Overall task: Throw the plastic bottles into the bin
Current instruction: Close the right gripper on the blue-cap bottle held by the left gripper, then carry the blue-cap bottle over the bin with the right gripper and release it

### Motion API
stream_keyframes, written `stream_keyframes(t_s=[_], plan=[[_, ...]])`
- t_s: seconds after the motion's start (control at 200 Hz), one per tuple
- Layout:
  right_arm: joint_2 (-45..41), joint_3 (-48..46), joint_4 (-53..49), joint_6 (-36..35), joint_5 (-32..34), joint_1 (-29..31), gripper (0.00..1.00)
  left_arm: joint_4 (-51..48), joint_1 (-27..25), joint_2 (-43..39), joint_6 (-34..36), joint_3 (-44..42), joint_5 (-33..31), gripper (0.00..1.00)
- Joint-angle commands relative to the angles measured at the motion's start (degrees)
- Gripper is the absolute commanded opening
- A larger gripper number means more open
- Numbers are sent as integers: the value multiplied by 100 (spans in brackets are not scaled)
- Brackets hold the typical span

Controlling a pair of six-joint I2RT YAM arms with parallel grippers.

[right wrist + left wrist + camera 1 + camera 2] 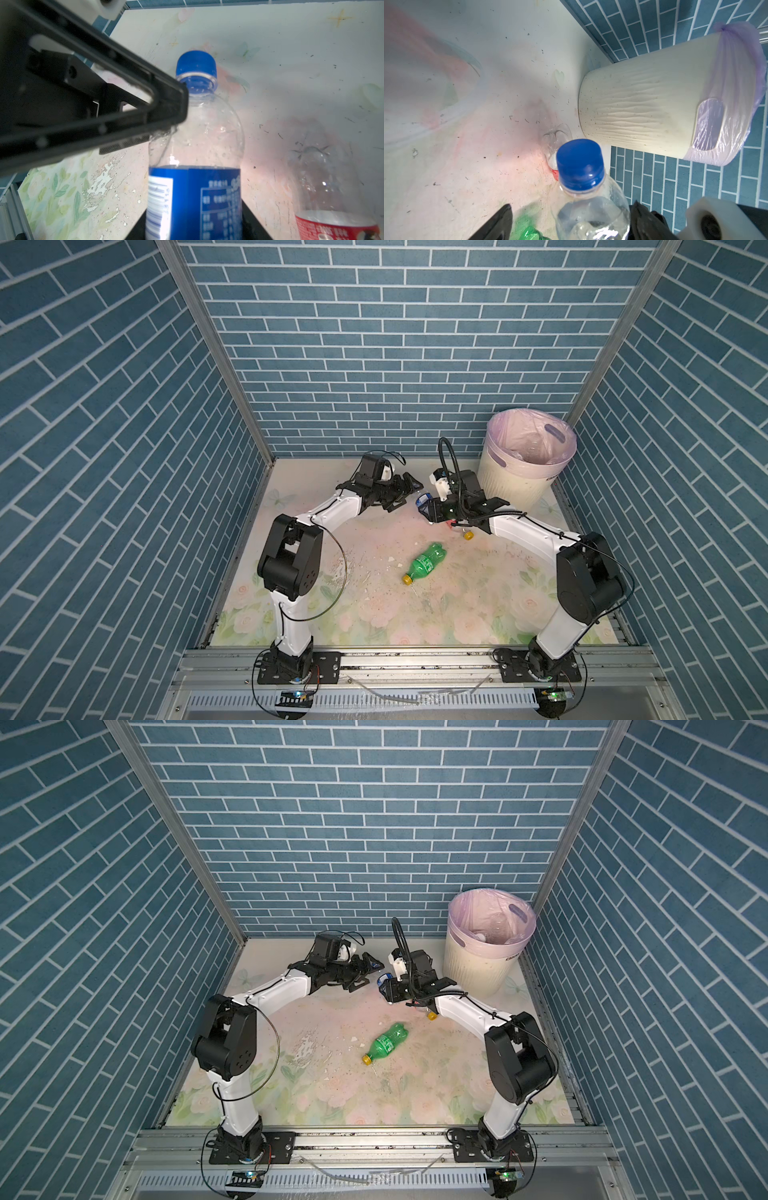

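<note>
As right gripper (pixel 195 209) clasps the blue-capped bottle (pixel 195 124), base hidden, left gripper (pixel 571 207) gapes.

The blue-labelled bottle (pixel 193 199) in the right end effector (pixel 194 220) bears a barcode (pixel 159 205) and white Chinese print, unreadable. The red-labelled bottle (pixel 336 226) just beside it shows blurred white characters.

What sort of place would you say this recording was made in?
Probably a lab test booth, not a real room: brick-print wall panels on aluminium posts, a floral tabletop, and robot arms bolted to a rail.
</note>
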Motion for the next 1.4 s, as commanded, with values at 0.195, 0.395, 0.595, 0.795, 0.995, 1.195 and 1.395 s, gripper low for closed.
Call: stream_keyframes(t_s=[0.195, 0.395, 0.595, 0.795, 0.995, 1.195, 1.395], plan=[[-505, -181, -80, 3, 249, -95, 49, -37, 91, -405, 168, -10, -134, 99], [-884, 100, -496, -256, 333, -320, 48, 283, 116, -757, 207, 19, -103, 99], [-1217, 891, -1178, -715, 473, -684, 48, 1114, 65, -1171, 109, -48, -77, 99], [-1608, 2075, -1924, -1341, 897, -1126, 47, 1164, -329, -1205, 443, 457, -51, 99], [-1920, 3389, -2316, -1988, 1712, -1333, 45, 728, -853, -1009, 895, 1180, -129, 99], [-1935, 3897, -2098, -2219, 2302, -1585, 44, 733, -1018, -767, 797, 1355, -101, 99], [-794, 4104, -2509, -1478, 2149, -2553, 48, 728, -1018, -769, 685, 1173, -125, 99]])
